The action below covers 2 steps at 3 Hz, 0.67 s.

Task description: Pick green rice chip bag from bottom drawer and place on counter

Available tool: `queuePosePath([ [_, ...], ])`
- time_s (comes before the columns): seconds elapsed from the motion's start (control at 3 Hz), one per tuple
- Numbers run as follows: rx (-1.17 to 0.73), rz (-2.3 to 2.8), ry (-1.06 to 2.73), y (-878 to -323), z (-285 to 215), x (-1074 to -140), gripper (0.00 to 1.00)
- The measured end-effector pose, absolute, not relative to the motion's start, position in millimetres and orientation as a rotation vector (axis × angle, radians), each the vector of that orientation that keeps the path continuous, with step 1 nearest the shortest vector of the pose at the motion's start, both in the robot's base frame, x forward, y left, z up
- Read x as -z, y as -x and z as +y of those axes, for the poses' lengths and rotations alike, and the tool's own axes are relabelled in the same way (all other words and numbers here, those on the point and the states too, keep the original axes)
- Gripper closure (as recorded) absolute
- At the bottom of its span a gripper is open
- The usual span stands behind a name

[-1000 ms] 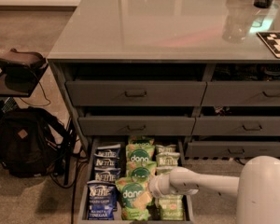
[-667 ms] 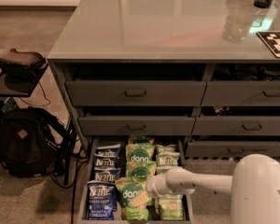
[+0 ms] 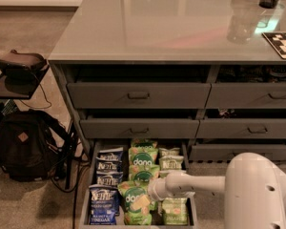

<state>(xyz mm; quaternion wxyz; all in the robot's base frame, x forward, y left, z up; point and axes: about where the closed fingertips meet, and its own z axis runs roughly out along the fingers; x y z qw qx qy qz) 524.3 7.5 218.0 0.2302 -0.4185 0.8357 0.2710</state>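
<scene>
**A:** Grip state?
**B:** My gripper [image 3: 142, 202] sits on the nearest green rice chip bag [image 3: 129, 197], in the middle row of the open bottom drawer [image 3: 85, 209]. Open or closed, I can't tell.
**A:** Surroundings?
**B:** Blue Kettle bags [image 3: 104, 200] lie to the left. The glossy grey counter [image 3: 157, 23] is far behind. A backpack [image 3: 23, 144] is on the carpet at left.

The long shallow dark grey bottom drawer [image 3: 85, 205] stands open at floor level, below and in front of the grey bar-handled drawer fronts [image 3: 138, 95] that sit under the large glossy grey counter [image 3: 157, 27]. In it lie three rows: blue Kettle bags [image 3: 105, 185] left, small bright green crinkly bags in the middle, paler green Kettle bags [image 3: 172, 162] right. The white robot arm [image 3: 200, 185] reaches in from the right across the right row, its two-finger gripper [image 3: 141, 202] over the front green rice chip bag [image 3: 131, 199]; a black fabric backpack [image 3: 24, 144] lies on the floor left of the drawers.
</scene>
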Motion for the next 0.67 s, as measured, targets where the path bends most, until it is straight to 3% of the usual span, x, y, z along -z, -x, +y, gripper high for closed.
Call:
queuePosePath([
  [0.67,-0.763,2.349,1.16,-517,14,-192,0.0],
])
